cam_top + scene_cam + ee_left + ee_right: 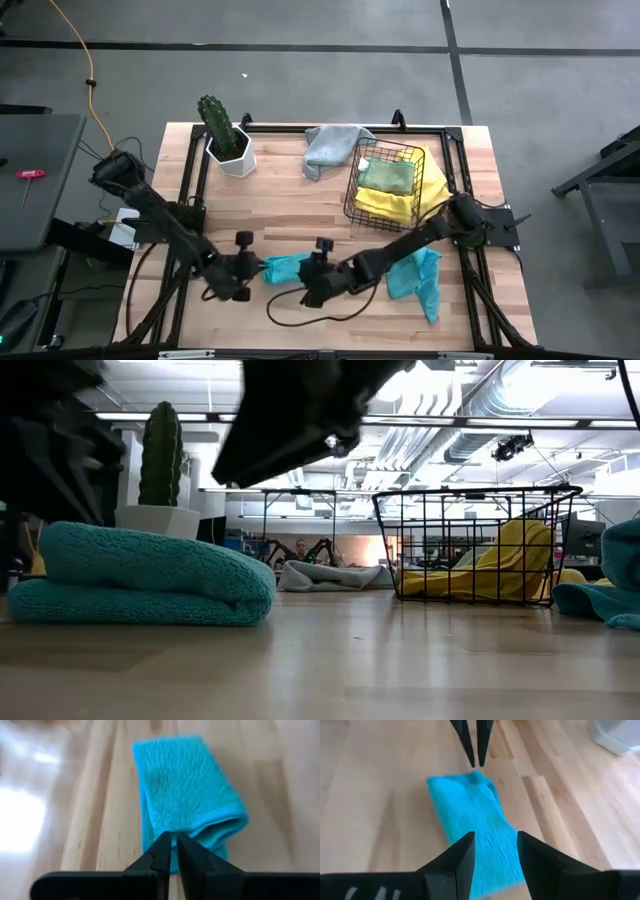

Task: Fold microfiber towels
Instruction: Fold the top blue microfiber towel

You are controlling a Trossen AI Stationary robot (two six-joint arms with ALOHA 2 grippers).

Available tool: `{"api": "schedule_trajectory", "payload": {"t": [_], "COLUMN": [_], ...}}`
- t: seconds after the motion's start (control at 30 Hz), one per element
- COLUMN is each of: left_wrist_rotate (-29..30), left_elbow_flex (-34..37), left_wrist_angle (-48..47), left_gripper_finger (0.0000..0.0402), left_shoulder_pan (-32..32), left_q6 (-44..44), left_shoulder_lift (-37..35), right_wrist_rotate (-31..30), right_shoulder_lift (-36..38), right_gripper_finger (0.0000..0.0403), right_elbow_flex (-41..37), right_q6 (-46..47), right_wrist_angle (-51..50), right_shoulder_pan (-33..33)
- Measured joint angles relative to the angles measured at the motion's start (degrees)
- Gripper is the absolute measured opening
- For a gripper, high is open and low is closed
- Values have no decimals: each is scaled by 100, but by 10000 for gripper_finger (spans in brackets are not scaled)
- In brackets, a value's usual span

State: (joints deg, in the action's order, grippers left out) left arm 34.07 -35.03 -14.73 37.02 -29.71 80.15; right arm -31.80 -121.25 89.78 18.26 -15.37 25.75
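A teal microfiber towel lies folded into a thick strip near the table's front edge, seen edge-on in the low view. My left gripper hovers at the towel's left end, its fingers almost together with only a thin slit and nothing between them. My right gripper hangs open over the towel's right end, a finger to each side, above the cloth. A second teal towel lies crumpled at the front right.
A black wire basket at the back right holds a light green towel on a yellow one. A grey towel lies crumpled behind it to the left. A cactus in a white pot stands at the back left.
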Motion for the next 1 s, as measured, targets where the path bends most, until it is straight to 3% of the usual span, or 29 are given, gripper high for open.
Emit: {"api": "schedule_trajectory", "payload": {"t": [0.1, 0.23, 0.57, 0.87, 1.0], "left_wrist_rotate": [-669, -1068, -837, -616, -146], "left_elbow_flex": [0, -4, -7, -9, -9], "left_wrist_angle": [199, 488, 620, 1153, 1443], "left_gripper_finger": [46, 79, 134, 139, 136], "left_shoulder_pan": [-432, -557, -282, -414, -401], "left_q6": [647, 1252, 2073, 2681, 2890], "left_shoulder_lift": [117, 143, 278, 862, 923], "right_wrist_rotate": [-303, -450, -997, -998, -996], "right_shoulder_lift": [67, 79, 79, 79, 79], "right_gripper_finger": [138, 138, 138, 138, 138], "right_elbow_flex": [0, 0, 0, 0, 0], "right_q6": [281, 910, 1757, 1776, 1777], "right_wrist_angle": [-492, -1172, -1779, -1709, -1689], "right_shoulder_pan": [147, 331, 760, 778, 764]}}
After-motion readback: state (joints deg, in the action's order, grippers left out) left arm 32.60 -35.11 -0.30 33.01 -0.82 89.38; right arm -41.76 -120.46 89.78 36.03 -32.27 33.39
